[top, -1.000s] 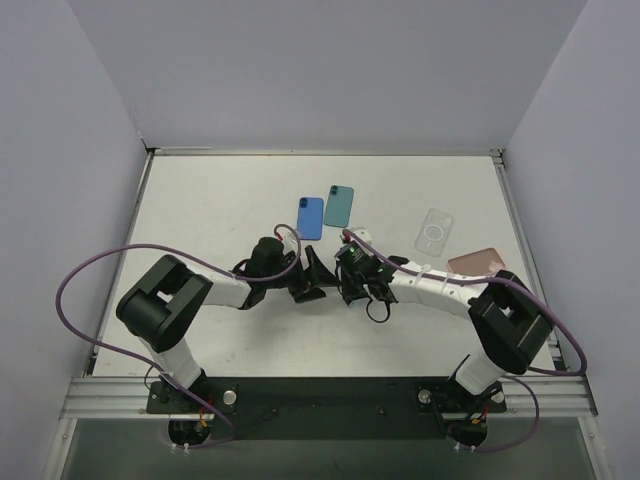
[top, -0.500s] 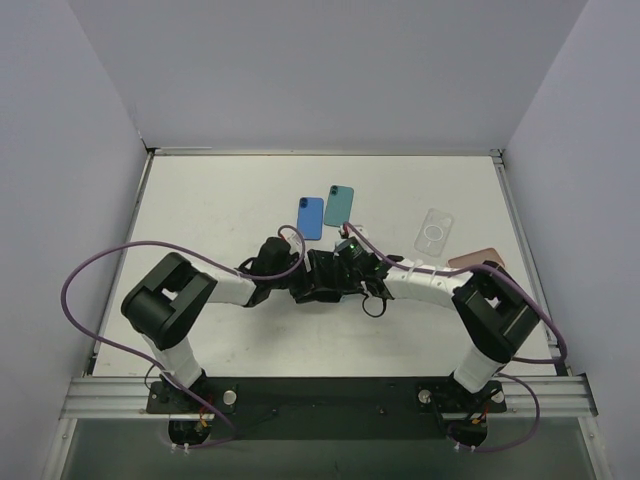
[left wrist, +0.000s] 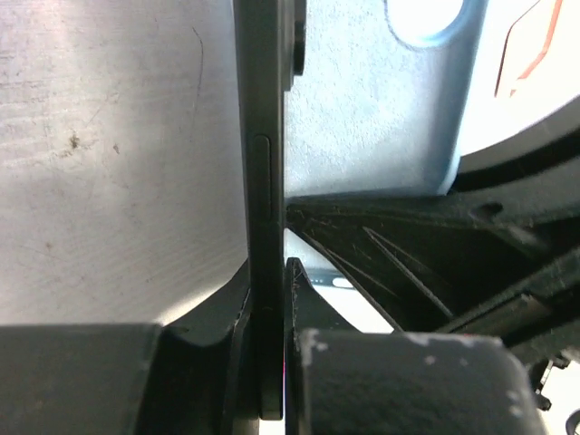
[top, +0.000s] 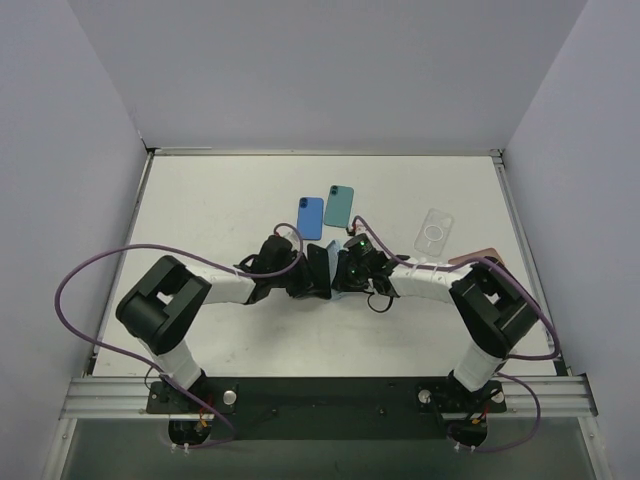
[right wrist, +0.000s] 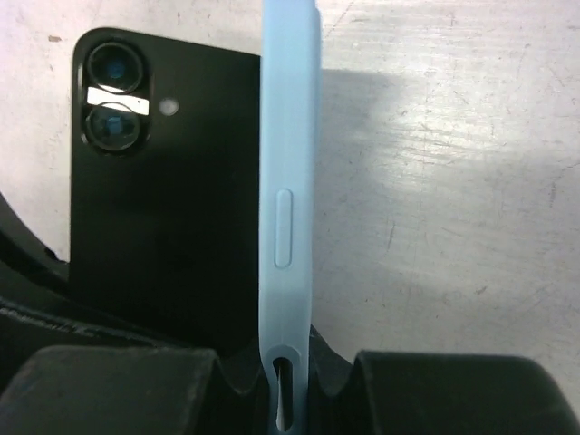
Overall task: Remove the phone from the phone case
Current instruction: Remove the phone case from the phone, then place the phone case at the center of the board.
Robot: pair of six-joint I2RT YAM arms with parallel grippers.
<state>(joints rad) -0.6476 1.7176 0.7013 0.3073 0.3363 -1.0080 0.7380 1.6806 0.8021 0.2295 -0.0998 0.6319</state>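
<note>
My two grippers meet at the table's middle. The left gripper (top: 318, 272) is shut on a black phone (left wrist: 263, 136), which shows edge-on between its fingers in the left wrist view. The right gripper (top: 340, 270) is shut on the light blue phone case (right wrist: 290, 181), seen edge-on in the right wrist view. There the phone's black back (right wrist: 163, 199) with its two lenses lies just left of the case. In the left wrist view the case's inner face (left wrist: 362, 109) with its camera cutout stands right of the phone. I cannot tell whether phone and case still touch.
Behind the grippers lie a blue phone (top: 311, 217) and a teal phone (top: 340, 205). A clear case (top: 434, 232) and a tan case (top: 478, 260) lie to the right. Purple cables loop off both arms.
The left gripper has gone from open to shut on the phone. The right gripper kept its hold on the case and shifted slightly left.
</note>
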